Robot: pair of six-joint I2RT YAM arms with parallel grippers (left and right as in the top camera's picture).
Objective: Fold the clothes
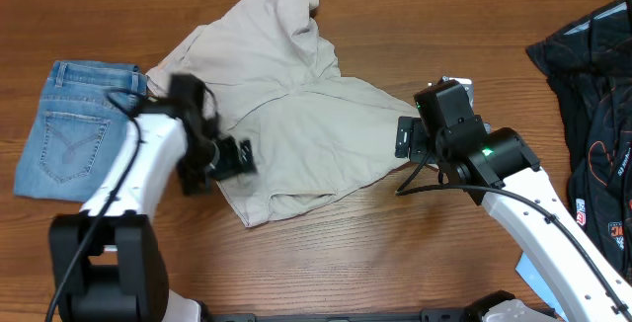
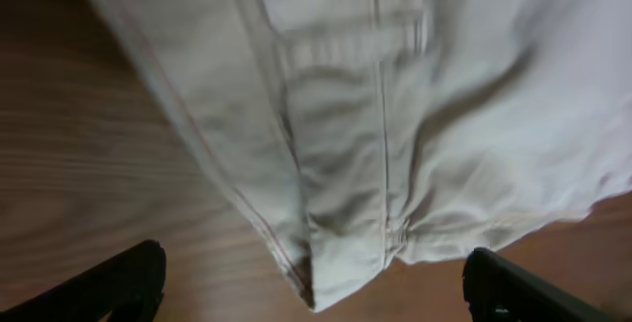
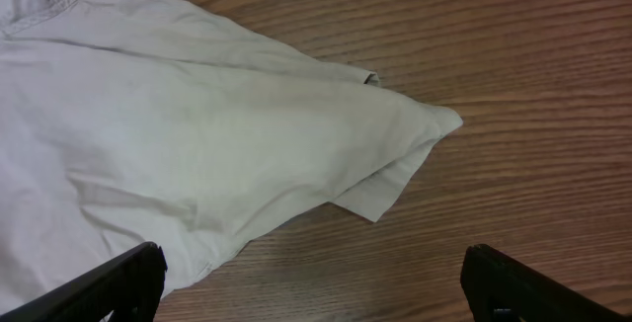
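on the bench [image 1: 395, 253], abt the middle, the cream shorts [image 1: 286, 115] lie crumpled and spread out, not folded; one part is bunched up toward the far edge and a leg stretches out to the right. left end effector [image 1: 240, 157] sits over the shorts' near-left edge w/ jaws wide apart. in the left wrist view its fingers [image 2: 109, 287] stand far out to the sides and grip nothing, w/ the cloth's seamed hem corner between & just ahead of them. right end effector [image 1: 403, 137] is at the right-hand tip of the shorts, jaws also fully apart, holding nothing. the right wrist view shows the pointed cloth corner just ahead of it, tucked under itself a little, wood grain beyond. folded lt-blue jeans [image 1: 74, 129] lie at the left, right by the shorts' left edge; touching or not, can't tell. black garment [image 1: 592, 95] w/ orange-white print is at the far right, well apart from the shorts
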